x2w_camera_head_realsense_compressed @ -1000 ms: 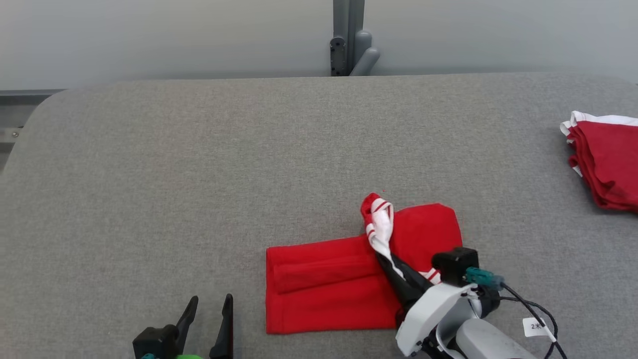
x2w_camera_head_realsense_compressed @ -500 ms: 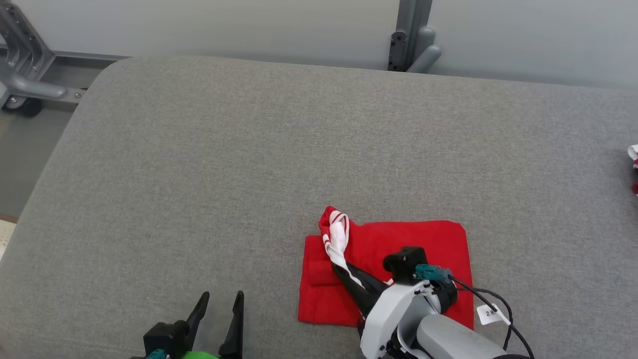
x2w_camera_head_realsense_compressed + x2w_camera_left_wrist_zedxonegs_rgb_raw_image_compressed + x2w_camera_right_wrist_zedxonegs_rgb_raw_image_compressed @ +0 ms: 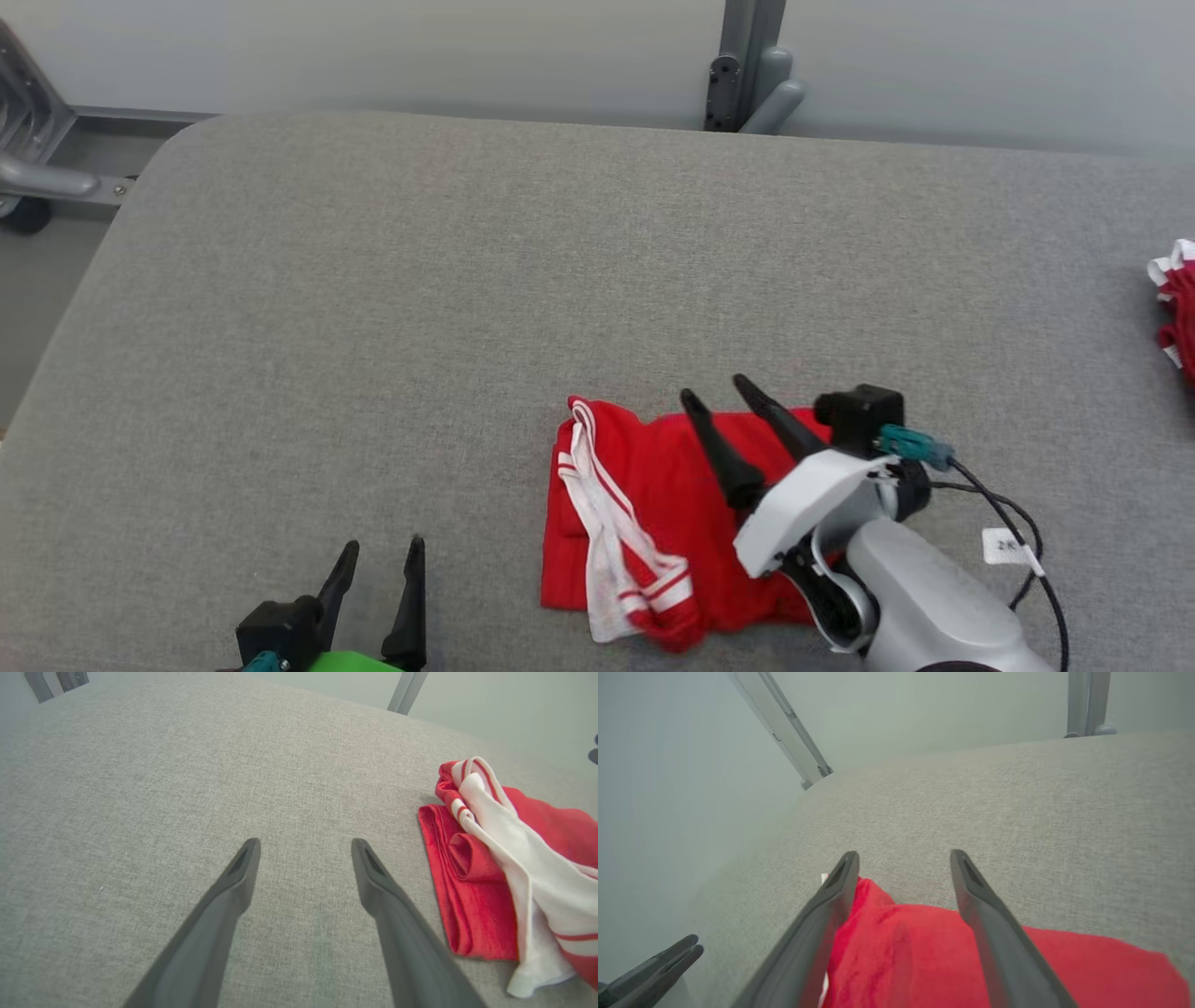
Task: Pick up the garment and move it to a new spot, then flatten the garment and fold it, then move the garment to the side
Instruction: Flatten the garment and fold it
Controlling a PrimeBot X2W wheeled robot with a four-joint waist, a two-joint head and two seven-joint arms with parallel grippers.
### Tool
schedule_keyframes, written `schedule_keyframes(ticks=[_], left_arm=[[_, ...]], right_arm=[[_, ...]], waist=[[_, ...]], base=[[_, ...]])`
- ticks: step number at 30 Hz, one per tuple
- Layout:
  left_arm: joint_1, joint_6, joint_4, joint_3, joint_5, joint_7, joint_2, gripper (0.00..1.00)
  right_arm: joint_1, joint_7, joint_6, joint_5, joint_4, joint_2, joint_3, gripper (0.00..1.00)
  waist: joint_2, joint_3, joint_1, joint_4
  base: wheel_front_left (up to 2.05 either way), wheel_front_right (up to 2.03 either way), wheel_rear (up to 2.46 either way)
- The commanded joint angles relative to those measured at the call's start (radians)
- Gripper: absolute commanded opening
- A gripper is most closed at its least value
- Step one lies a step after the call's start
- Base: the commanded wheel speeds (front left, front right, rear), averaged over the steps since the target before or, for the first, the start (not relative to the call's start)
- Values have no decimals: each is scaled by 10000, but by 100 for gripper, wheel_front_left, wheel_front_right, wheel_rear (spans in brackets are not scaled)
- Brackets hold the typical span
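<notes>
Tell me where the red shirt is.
In the head view the shirt lies on the grey table, low and right of centre, beneath the open right gripper, right of the left gripper.

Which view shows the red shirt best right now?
The head view: nearly all of the shirt lies folded on the grey table, its white sleeve draped across it, though the right pincer covers one side. The left wrist view shows one folded edge and the sleeve; the right wrist view, a red patch beneath its pincer.

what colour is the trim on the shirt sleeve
The trim is red-and-white striped, clearest in the left wrist view.
</notes>
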Motion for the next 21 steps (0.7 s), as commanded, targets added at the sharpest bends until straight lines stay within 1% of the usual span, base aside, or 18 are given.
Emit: schedule_keyframes(ticks=[1, 7, 12, 13, 14, 15, 16, 21], left_arm=[[-112, -19, -62, 89, 93, 7, 29, 100], [-42, 50, -214, 333, 232, 7, 30, 100], [203, 128, -430, 560, 394, 7, 32, 100], [249, 134, -460, 576, 451, 7, 30, 100], [249, 134, -460, 576, 451, 7, 30, 100], [288, 170, -526, 654, 535, 7, 34, 100], [288, 170, -526, 654, 535, 7, 34, 100], [404, 162, -677, 793, 733, 7, 29, 100]], right_arm=[[528, -18, -1, -359, -164, -109, -528, 100], [1498, -22, 0, -1794, -777, -283, -2308, 100], [2291, -23, -1, -2520, -1287, -101, -3716, 100], [2371, -23, 0, -2795, -1427, -111, -3870, 100], [2371, -23, 0, -2795, -1427, -111, -3870, 100], [2658, -23, 0, -3002, -1535, -57, -4311, 100], [2658, -23, 0, -3002, -1535, -57, -4311, 100], [3115, -23, 0, -4076, -2016, -96, -4863, 100]], waist=[[0, -156, 0, -371], [0, -356, 0, -877], [0, -572, 0, -1212], [0, -621, 0, -1262], [0, -621, 0, -1262], [0, -721, 0, -1366], [0, -721, 0, -1366], [0, -907, 0, -1497]], base=[[0, 0, 0], [0, 0, 0], [0, 0, 0], [0, 0, 0], [0, 0, 0], [0, 0, 0], [0, 0, 0], [0, 0, 0]])
